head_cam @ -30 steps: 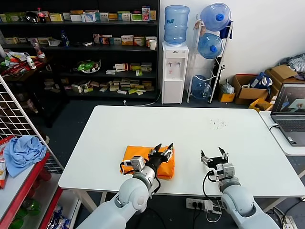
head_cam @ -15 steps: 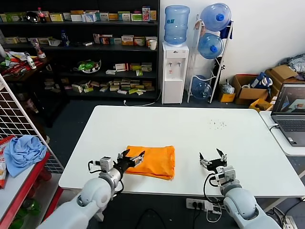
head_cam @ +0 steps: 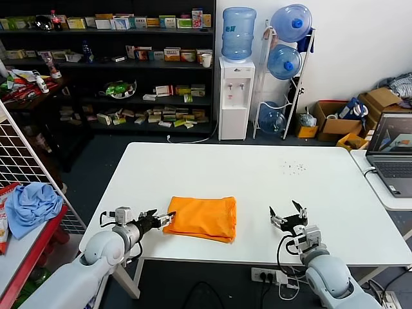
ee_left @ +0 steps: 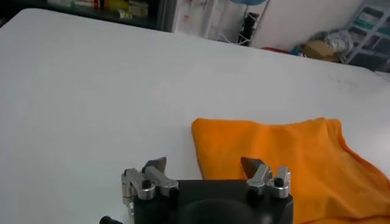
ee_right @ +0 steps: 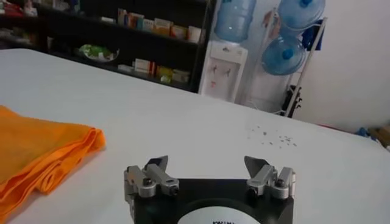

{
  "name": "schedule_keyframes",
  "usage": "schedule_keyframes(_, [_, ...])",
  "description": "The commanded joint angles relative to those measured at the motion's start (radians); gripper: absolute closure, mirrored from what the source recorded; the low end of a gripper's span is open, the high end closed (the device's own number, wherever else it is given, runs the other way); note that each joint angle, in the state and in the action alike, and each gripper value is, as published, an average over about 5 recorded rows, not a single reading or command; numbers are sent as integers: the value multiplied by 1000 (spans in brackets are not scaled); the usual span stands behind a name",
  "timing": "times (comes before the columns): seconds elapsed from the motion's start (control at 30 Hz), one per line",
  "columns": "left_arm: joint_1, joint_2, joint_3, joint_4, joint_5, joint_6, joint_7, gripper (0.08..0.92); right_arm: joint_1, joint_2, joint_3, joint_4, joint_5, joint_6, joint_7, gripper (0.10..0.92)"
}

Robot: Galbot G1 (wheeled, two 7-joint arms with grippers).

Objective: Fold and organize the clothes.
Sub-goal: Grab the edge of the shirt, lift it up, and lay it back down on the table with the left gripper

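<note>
The clothes, an orange T-shirt (head_cam: 201,217), lie folded into a flat rectangle near the front edge of the white table (head_cam: 257,174); they also show in the left wrist view (ee_left: 286,161) and the right wrist view (ee_right: 36,152). My left gripper (head_cam: 158,220) hovers open just off the shirt's left edge, holding nothing (ee_left: 205,165). My right gripper (head_cam: 288,215) stands open and empty over bare table to the right of the shirt (ee_right: 206,163).
A light blue cloth (head_cam: 29,203) lies on a red rack at the far left beside a wire grid. A laptop (head_cam: 391,154) sits on a side table at the right. Small dark specks (head_cam: 295,167) dot the table's far right.
My left gripper opened fully, came down and drew back to the left off the shirt. The shirt now lies uncovered and flat. The right gripper barely moved.
</note>
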Motion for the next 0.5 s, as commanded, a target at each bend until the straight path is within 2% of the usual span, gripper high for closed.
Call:
schedule_keyframes(0.03, [-24,-20,-16,78,-35,44,53,177,-4,-2,2,12,0,-3,-5,203])
schedule_keyframes(0.5, [-34,-71,11,93,-29,51,55,182,9,-3,1,6,2,-6,1,203])
